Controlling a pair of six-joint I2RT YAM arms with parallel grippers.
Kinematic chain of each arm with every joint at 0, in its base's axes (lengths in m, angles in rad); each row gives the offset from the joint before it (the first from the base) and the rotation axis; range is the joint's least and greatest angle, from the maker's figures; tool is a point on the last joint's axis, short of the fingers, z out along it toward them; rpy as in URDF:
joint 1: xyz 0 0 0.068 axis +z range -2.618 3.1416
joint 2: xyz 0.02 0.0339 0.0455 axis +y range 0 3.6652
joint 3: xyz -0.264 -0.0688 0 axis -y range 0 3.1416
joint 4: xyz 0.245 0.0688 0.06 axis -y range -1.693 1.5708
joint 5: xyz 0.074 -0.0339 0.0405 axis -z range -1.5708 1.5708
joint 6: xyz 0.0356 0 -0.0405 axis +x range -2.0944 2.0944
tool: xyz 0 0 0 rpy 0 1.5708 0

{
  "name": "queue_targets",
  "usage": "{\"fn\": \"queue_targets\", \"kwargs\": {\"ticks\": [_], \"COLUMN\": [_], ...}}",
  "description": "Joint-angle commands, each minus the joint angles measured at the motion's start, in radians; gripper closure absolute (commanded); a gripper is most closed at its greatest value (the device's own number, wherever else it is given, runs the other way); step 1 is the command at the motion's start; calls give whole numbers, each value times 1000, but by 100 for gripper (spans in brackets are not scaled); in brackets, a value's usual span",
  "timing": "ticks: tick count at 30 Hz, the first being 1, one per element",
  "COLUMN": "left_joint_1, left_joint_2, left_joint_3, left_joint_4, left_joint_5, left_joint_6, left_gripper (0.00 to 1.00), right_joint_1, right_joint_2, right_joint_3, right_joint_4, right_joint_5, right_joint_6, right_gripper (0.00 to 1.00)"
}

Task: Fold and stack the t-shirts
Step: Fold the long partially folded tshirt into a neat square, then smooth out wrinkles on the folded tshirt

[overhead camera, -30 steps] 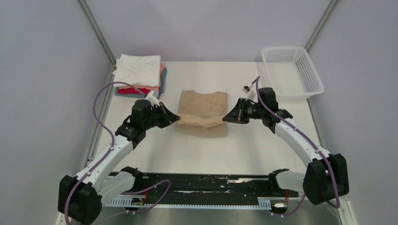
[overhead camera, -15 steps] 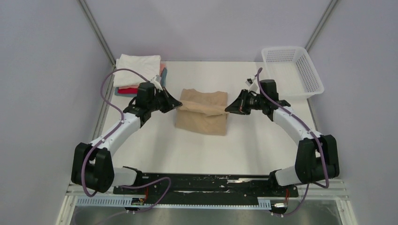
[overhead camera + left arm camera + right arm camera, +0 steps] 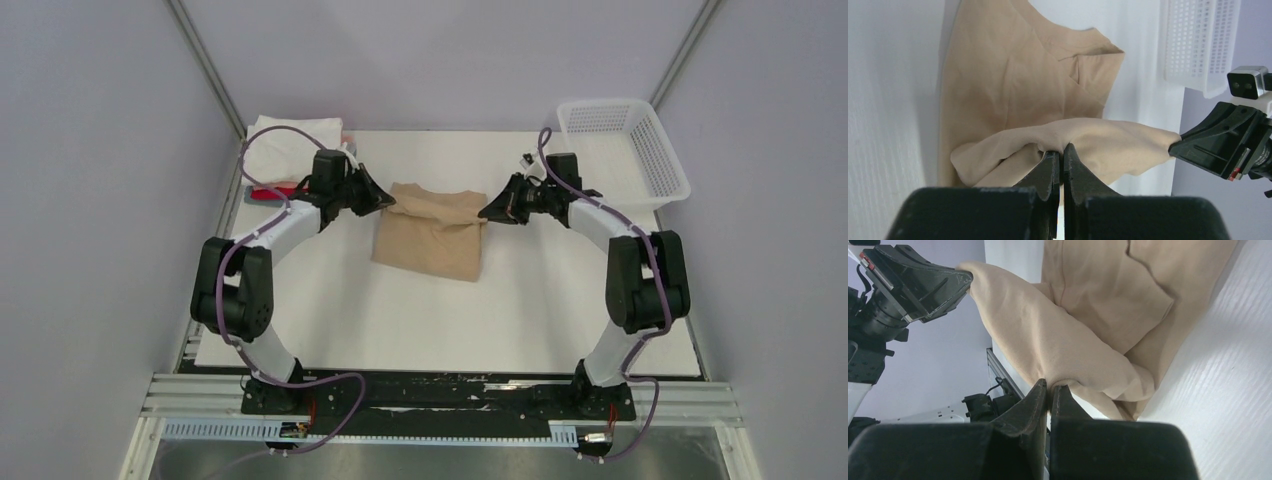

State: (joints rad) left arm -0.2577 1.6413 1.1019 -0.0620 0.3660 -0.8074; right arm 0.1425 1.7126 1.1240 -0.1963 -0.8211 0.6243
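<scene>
Mid-fold, I reckon: left fingers and right fingers pinch the tan shirt; next, lower it at twelve o'clock.

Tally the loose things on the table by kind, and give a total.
Tan t-shirt: 1
Stack of folded shirts, layers partly hidden by the arm: 1
White mesh basket: 1
Total: 3

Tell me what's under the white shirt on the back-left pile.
Only the edges of salmon-pink, red and blue-grey shirts show beneath the white shirt. The rest of the pile is covered by it and by the left arm.
</scene>
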Motion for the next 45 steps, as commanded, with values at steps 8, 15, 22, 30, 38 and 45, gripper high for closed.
{"fn": "queue_targets", "kwargs": {"ticks": [8, 15, 22, 30, 38, 45], "left_joint_1": [33, 37, 5, -50, -50, -44], "left_joint_2": [217, 257, 117, 185, 389, 540], "left_joint_3": [204, 380, 270, 192, 413, 614], "left_joint_4": [31, -87, -66, 5, -77, -166], "left_joint_5": [12, -61, -9, 183, 184, 50], "left_joint_6": [40, 117, 157, 145, 182, 213], "left_gripper": [100, 1, 0, 0, 0, 0], "right_joint_1": [-31, -65, 14, 149, 132, 84], "right_joint_2": [238, 305, 52, 108, 298, 403], "right_joint_3": [205, 435, 155, 98, 247, 326], "right_joint_4": [80, 17, 43, 178, 215, 225], "right_joint_5": [57, 130, 157, 112, 179, 176], "right_joint_6": [-17, -87, -143, -100, -95, -97], "right_gripper": [97, 30, 0, 0, 0, 0]}}
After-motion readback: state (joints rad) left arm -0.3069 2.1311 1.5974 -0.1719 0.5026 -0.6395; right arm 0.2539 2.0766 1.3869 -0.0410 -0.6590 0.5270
